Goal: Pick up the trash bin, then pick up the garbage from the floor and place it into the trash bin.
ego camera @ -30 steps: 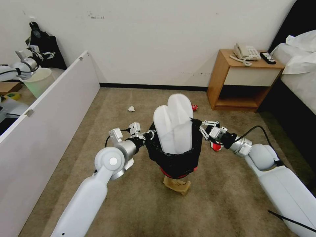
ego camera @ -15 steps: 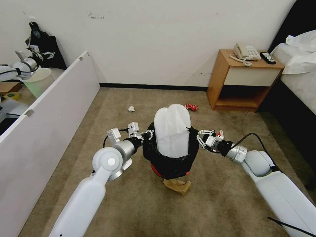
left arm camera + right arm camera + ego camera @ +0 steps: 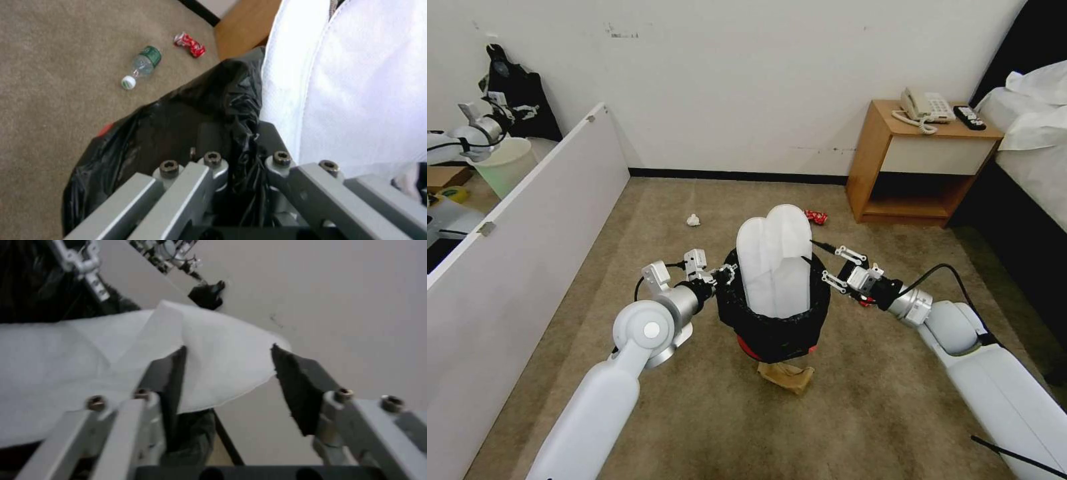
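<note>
Trash bin [image 3: 774, 320] held above the floor [image 3: 860, 400], red body mostly hidden under black liner. Left claw [image 3: 727, 272] clamped on liner at bin rim. White slippers [image 3: 774, 260] upright in bin, lower halves hidden. Right claw [image 3: 839, 267] beside bin, jaws spread, empty. Crushed can [image 3: 816, 216] beyond bin; paper bag [image 3: 787, 375] partly covered beneath it.

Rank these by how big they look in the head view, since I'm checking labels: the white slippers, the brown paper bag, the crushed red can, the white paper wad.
1. white slippers, standing in the trash bin
2. brown paper bag
3. crushed red can
4. white paper wad

Can and wad lie farther away, which shrinks them; their order is unsure.
</note>
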